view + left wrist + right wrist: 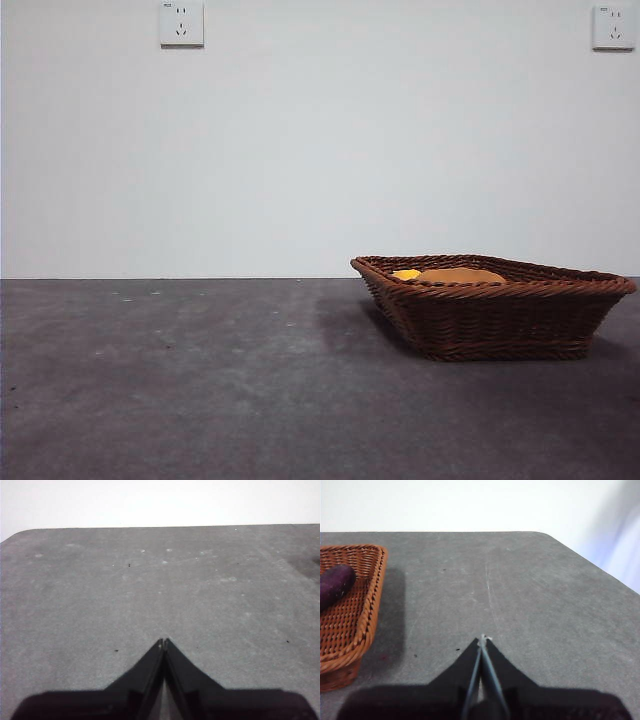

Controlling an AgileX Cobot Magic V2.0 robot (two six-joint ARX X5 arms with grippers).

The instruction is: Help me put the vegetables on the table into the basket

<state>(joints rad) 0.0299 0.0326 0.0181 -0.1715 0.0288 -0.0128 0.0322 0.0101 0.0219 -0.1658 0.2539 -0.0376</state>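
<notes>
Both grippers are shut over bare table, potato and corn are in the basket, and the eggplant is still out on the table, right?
Not quite: the eggplant lies inside the basket, as the right wrist view shows. The rest holds: potato and corn are in it, left gripper and right gripper shut over bare table.

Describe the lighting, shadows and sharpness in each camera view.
Front view: even, soft light; the basket casts a faint shadow leftward on the table; the potato and corn barely clear the rim. Left wrist view: the wall is blown out white, the left gripper a dark silhouette. Right wrist view: slightly soft; the eggplant is blurred, with a shadow beside the basket; the right gripper is dark.
</notes>
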